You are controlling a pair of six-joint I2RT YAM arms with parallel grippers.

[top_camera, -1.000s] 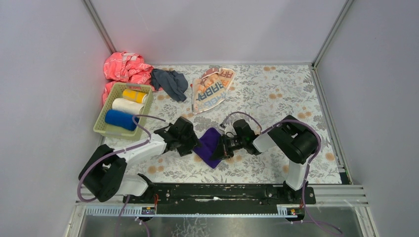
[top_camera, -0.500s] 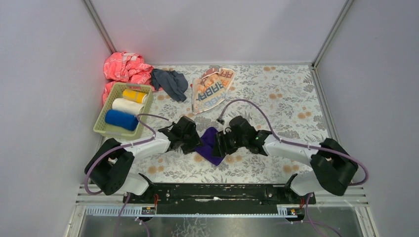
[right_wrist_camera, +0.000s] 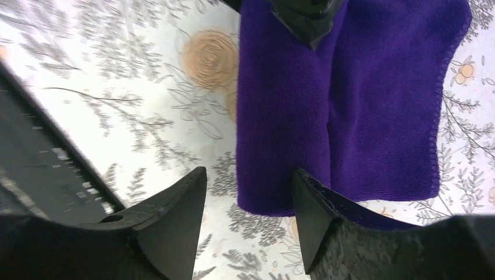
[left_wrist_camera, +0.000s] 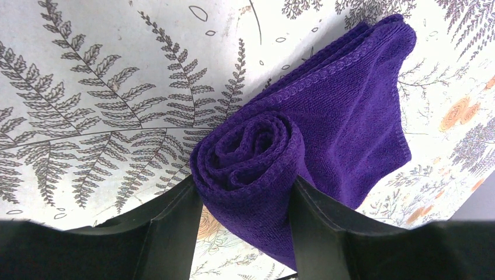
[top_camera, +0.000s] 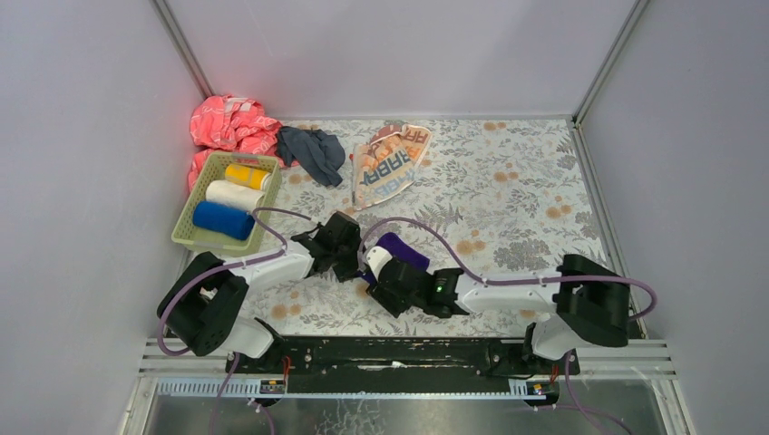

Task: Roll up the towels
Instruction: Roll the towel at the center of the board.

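Observation:
The purple towel (left_wrist_camera: 350, 111) lies on the floral covering, one end wound into a roll (left_wrist_camera: 245, 157). My left gripper (left_wrist_camera: 244, 184) is shut on that rolled end, one finger on each side. From above, the left gripper (top_camera: 354, 260) is at the towel's (top_camera: 401, 248) left end. My right gripper (right_wrist_camera: 248, 175) is open and low over the covering. The near edge of the purple towel (right_wrist_camera: 350, 116) lies just beyond its fingertips, not gripped. From above, the right gripper (top_camera: 379, 279) is at the towel's near side. The cream RABBIT towel (top_camera: 390, 163) and the dark grey-blue towel (top_camera: 311, 152) lie unrolled at the back.
A green basket (top_camera: 185, 234) at the left holds a yellow roll (top_camera: 247, 174), a white roll (top_camera: 234, 193) and a blue roll (top_camera: 220, 219). A pink cloth (top_camera: 231, 122) is bunched in the back left corner. Grey walls enclose the table on three sides.
My right arm has swung from the towel's right side round to its near side and now lies low along the front. The left gripper has stayed on the towel, which looks more bunched.

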